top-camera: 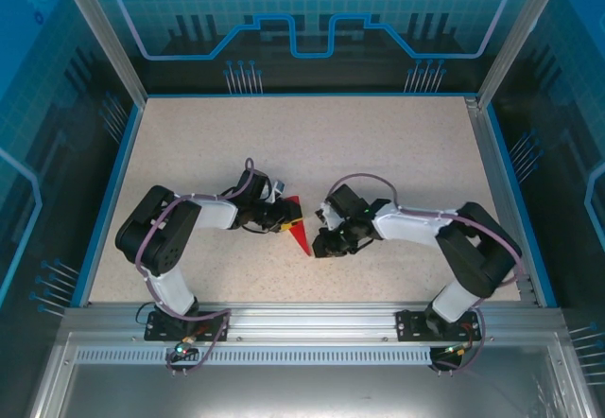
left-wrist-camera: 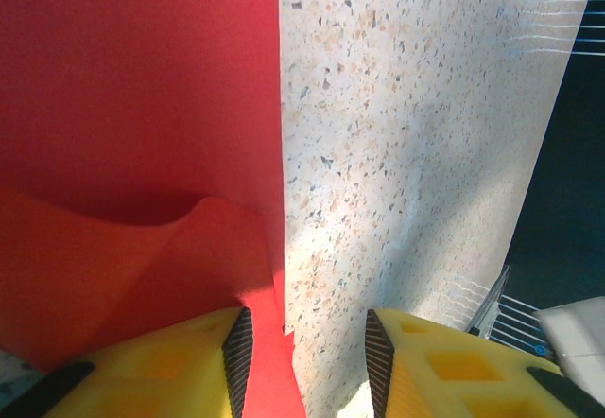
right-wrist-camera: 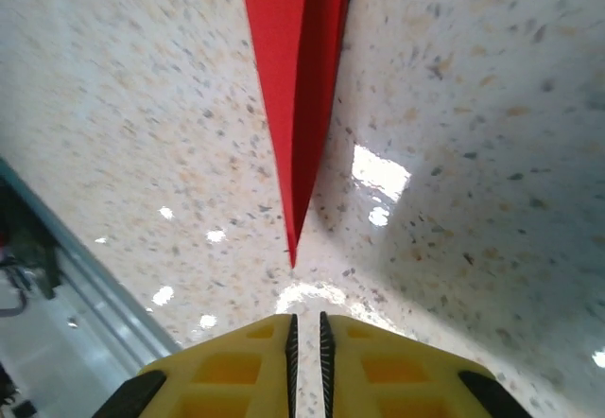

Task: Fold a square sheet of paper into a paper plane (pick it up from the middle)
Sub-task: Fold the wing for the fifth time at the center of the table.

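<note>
Tapering red paper plane (right-wrist-camera: 293,78), sharply pointed

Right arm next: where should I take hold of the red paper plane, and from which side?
Probably just behind the pointed nose of the paper plane, coming in from the tip, which faces the right gripper. It is narrowest there, so the nearly shut jaws need only open slightly to straddle it.
</note>
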{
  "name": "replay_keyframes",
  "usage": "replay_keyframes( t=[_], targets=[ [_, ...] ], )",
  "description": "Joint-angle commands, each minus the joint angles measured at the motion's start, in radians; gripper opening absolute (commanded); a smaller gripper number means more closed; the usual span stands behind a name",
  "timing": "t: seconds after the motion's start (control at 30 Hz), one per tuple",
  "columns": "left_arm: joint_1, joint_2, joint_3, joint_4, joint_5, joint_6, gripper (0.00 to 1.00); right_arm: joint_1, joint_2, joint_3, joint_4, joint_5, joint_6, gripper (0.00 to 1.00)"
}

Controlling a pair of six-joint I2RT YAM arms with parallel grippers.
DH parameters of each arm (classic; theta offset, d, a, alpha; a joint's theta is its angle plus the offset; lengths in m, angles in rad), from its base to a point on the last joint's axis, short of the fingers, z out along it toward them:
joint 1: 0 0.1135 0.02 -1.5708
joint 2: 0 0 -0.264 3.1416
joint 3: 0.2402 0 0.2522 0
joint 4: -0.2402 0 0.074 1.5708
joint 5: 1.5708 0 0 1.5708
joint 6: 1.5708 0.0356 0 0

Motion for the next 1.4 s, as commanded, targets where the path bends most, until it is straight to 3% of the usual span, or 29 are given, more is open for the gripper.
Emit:
replay_keyframes(
  t=[0.0,0.13,0.33,0.77,1.37],
  targets=[
    [-0.004,0.034,-0.006,-0.071,-0.031,0.027,0.4,-0.031,-0.014,-0.019,0.179,-0.089,0.118,0.13],
    [-0.004,0.036,-0.006,-0.072,-0.029,0.03,0.4,-0.017,0.076,0.004,0.361,-0.156,0.232,0.08],
    [-0.004,0.032,-0.011,-0.066,-0.025,0.027,0.4,-0.017,0.171,0.027,0.461,-0.159,0.29,0.06],
    [-0.003,0.043,-0.008,-0.069,-0.03,0.026,0.39,-0.021,0.273,-0.074,0.473,-0.24,0.245,0.07],
    [-0.004,0.052,-0.009,-0.068,-0.033,0.01,0.39,0.002,0.106,-0.159,0.257,-0.184,0.134,0.08]
  ],
)
